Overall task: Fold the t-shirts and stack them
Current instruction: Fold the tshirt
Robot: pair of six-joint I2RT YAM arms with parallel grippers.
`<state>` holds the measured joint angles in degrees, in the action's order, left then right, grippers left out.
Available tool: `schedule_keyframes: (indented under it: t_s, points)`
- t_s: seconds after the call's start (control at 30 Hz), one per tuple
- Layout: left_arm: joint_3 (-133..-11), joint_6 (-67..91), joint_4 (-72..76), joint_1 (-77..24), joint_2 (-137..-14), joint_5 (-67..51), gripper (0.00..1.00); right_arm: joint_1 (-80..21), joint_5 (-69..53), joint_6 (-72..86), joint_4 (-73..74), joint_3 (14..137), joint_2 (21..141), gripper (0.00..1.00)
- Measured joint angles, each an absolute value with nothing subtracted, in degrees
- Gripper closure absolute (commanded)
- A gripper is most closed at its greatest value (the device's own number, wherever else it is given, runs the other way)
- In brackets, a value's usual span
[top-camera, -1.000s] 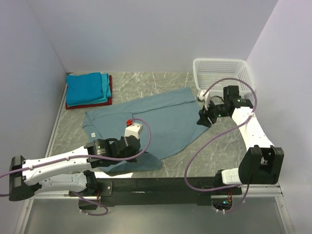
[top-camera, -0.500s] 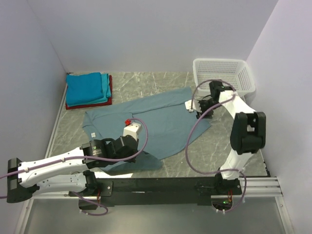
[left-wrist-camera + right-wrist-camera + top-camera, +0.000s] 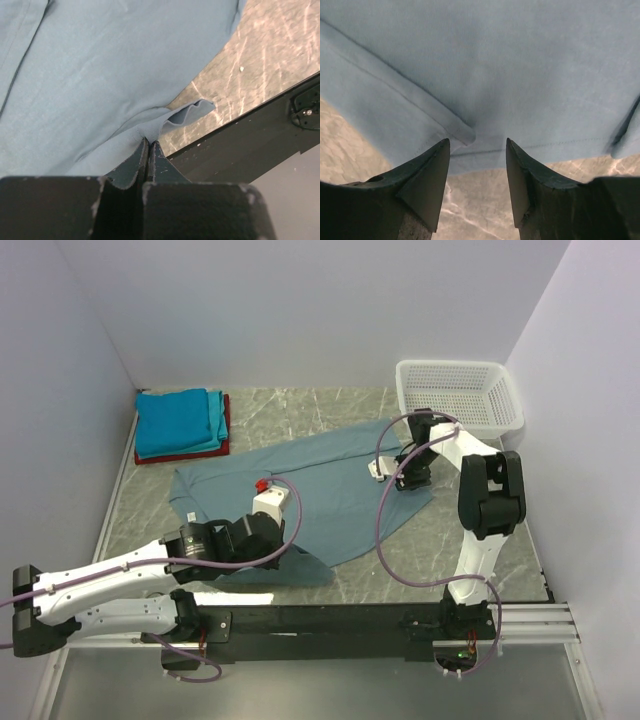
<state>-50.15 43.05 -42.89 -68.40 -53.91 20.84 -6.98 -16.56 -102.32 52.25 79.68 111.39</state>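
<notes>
Tee (image 3: 310,490) lies spread flat on the table (image 3: 430,530), not yet folded. Left gripper (image 3: 148,144) has its fingers pinched on the tee's edge. Right gripper (image 3: 476,146) has fingers apart, the hem (image 3: 415,107) just ahead between them. Next it should close on that hem.

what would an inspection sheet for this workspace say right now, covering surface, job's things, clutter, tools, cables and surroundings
surface: grey marbled table, dry, no spills seen
job's things: grey-blue t-shirt spread out mid-table, not yet folded; folded tees stacked at the far left corner, bright blue on top, teal and red below
clutter: white mesh basket at the far right corner
grippers: left tool shut on the shirt's near edge; right tool open above the shirt's hem
cables: purple cables loop from both arms, one hanging over the shirt
surroundings: plain pale walls on three sides, nothing seen otherwise
</notes>
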Motion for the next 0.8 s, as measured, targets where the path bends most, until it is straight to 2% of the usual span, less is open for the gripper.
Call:
schedule_keyframes:
  t_s: [0.27, 0.43, 0.57, 0.8]
  points:
    - [-50.74, 42.44, -42.7, -68.1, -54.92, 20.64, 1.0, -7.79, -14.15, -102.98, 52.99, 79.53, 111.53, 0.48]
    - [-50.74, 42.46, -42.7, -67.99, -54.96, 20.4, 1.0, -9.15, -13.96, -102.98, 53.19, 79.4, 111.81, 0.54]
    - [-50.74, 42.46, -42.7, -67.83, -54.87, 20.25, 1.0, -9.63, -13.93, -102.98, 53.23, 79.4, 111.98, 0.63]
    - [-50.74, 42.46, -42.7, -67.61, -54.81, 20.18, 1.0, -9.74, -12.97, -103.09, 53.39, 78.46, 111.98, 0.85]
